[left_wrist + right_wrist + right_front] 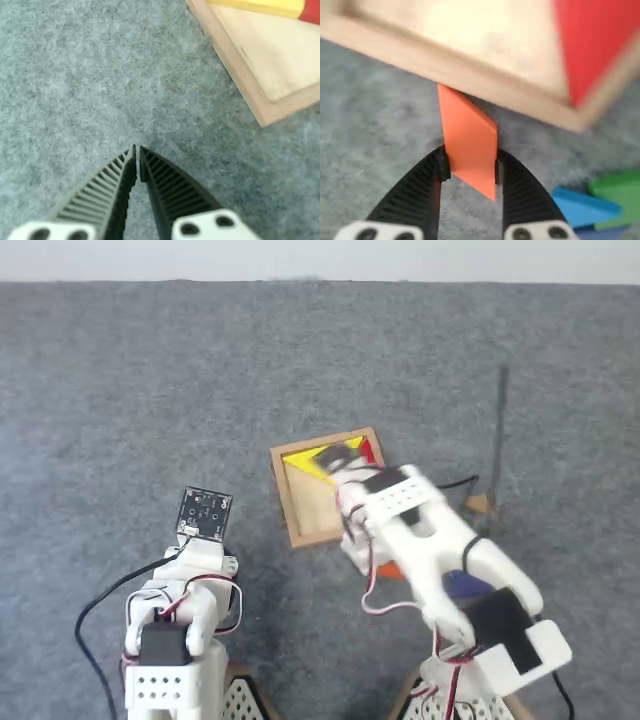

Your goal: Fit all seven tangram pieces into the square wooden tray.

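Observation:
The square wooden tray (300,510) lies mid-table with a yellow piece (305,462) and a red piece (367,451) along its far side. My right arm (420,540) leans over the tray's near right corner. My right gripper (470,167) is shut on an orange parallelogram piece (468,142), just outside the tray rim (470,80) and beside the red piece (592,45). A bit of the orange piece (388,570) peeks out under the arm. My left gripper (138,150) is shut on nothing, above the carpet short of the tray's near left corner (250,95).
Blue (580,205) and green (615,190) pieces lie on the grey carpet next to the right gripper. A thin dark streak lies right of the tray, with a small wooden block (478,504) at its foot. Open carpet stretches left of the tray.

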`<state>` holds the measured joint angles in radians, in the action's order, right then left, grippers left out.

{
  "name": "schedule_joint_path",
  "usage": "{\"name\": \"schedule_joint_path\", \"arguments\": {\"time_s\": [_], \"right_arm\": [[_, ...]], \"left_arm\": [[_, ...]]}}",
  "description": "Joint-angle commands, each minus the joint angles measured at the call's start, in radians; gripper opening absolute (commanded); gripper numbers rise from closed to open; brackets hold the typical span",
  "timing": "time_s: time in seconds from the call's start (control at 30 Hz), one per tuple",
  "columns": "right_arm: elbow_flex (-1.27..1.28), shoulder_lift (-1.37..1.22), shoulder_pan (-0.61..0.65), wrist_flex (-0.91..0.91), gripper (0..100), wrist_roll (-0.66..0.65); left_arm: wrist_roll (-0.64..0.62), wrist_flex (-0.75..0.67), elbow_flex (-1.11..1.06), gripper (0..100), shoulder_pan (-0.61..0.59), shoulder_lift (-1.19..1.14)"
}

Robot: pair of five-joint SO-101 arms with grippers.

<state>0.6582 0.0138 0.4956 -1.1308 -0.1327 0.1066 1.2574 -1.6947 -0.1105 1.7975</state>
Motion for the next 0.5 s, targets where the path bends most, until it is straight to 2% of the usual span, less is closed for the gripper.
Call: {"name": "schedule_joint_path", "arguments": {"time_s": [0.0,0.27,0.47], "right_arm": [[-0.068,0.068,-0.124,-0.005,0.7,0.043],[-0.071,0.097,-0.177,-0.035,0.7,0.048],[-0.160,0.248,-0.387,-0.084,0.7,-0.020]], "left_arm": [[-0.009,0.005,0.012,1,-0.003,0.020],[-0.009,0.005,0.012,1,-0.003,0.020],[-0.009,0.005,0.012,1,-0.003,0.020]]}}
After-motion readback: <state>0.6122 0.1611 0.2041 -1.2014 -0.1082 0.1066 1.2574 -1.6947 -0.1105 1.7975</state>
